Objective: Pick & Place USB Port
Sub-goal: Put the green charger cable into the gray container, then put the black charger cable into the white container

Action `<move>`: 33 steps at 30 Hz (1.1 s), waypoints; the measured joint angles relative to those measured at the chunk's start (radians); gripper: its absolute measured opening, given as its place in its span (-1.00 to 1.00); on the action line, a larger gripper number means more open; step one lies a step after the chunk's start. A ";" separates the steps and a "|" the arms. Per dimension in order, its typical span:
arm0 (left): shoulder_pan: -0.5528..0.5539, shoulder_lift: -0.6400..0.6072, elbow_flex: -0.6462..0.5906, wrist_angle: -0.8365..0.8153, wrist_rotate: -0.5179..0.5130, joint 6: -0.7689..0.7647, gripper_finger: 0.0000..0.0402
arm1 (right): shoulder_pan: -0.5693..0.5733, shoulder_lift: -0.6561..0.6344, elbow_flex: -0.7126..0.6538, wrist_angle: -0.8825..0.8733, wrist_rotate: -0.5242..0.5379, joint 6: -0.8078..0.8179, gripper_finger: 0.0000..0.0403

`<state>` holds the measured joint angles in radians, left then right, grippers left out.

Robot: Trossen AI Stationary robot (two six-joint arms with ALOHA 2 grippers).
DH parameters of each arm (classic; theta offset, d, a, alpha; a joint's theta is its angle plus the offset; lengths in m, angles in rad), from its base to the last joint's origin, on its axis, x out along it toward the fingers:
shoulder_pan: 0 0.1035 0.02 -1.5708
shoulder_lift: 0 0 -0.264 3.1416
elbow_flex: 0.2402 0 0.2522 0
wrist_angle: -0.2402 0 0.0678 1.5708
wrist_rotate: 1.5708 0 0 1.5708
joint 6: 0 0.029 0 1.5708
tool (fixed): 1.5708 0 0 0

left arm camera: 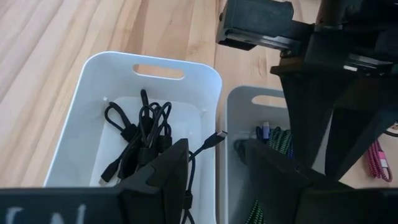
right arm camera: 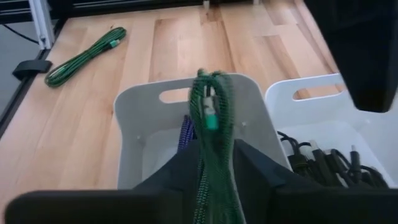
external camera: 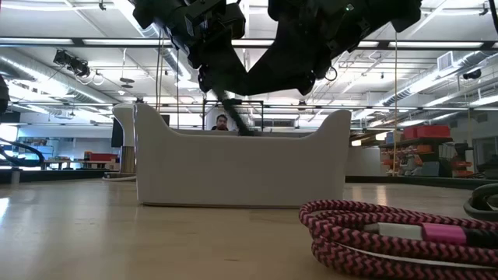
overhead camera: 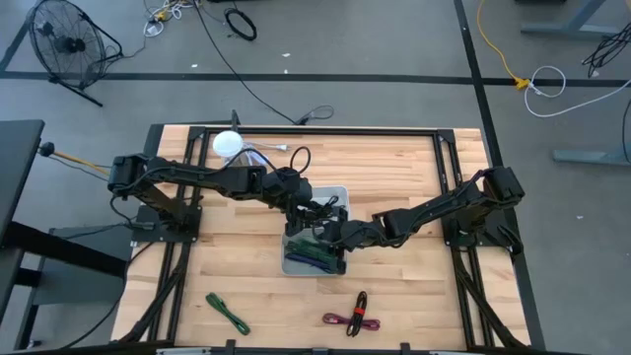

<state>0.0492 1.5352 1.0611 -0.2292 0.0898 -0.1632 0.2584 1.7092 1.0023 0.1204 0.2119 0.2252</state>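
Nearest the low camera lies a pink-and-black braided cable [external camera: 389, 233], coiled on the bench [overhead camera: 414, 286] and well apart from both arms.

Working left to right across the high view:

1. A loose green cable [overhead camera: 228, 314] lies on the bench near its front edge, to the left of the bins, untouched.
2. The left claw [left arm camera: 214, 171] hangs over the far white bin [left arm camera: 87, 118], which holds a tangle of black cables [left arm camera: 140, 140]. Its fingers stand apart and grip nothing.
3. The near white bin [right arm camera: 134, 124] sits touching the far bin. It already holds blue and green braided cables.
4. The right claw [right arm camera: 211, 168] hangs directly above the near bin with a bundled green braided cable [right arm camera: 211, 106] between its fingers. The pictures do not show whether the fingers are clamped or slackening; the bundle remains between them.

Governing relation: the green bundle's long axis runs forward along the right claw, and the near bin lies straight beneath it. Judgement: releasing here should drop the bundle inside the bin; the right arm is the one placed for this step.
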 joint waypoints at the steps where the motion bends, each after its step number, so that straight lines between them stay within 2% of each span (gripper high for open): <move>1: 0.000 0.000 0.000 0.000 0.000 0.000 -0.17 | 0.000 0.000 0.000 0.000 0.013 -0.001 -0.46; 7: 0.000 0.000 0.000 0.000 0.000 0.000 -0.17 | 0.000 0.000 0.000 0.010 0.047 -0.001 -0.30; 9: 0.000 0.000 0.000 -0.001 0.000 0.000 -0.17 | 0.000 0.000 0.000 0.030 -0.005 0.003 -0.28; 13: 0.000 0.000 0.000 -0.001 0.000 0.000 -0.17 | 0.031 -0.003 0.000 0.122 -0.238 -0.019 -0.27; 15: 0.000 0.000 0.000 -0.003 0.000 0.000 -0.17 | 0.055 -0.003 0.000 0.142 -0.309 -0.030 -0.27; 22: 0.000 0.000 0.000 -0.004 0.000 0.002 -0.17 | 0.140 -0.003 0.000 0.087 -0.345 -0.030 -0.31; 33: 0.000 0.000 0.000 -0.004 0.000 -0.008 -0.17 | 0.239 -0.003 0.000 -0.026 -0.519 0.085 -0.31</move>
<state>0.0490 1.5355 1.0611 -0.2333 0.0897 -0.1707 0.4971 1.7058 1.0027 0.0946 -0.3075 0.3098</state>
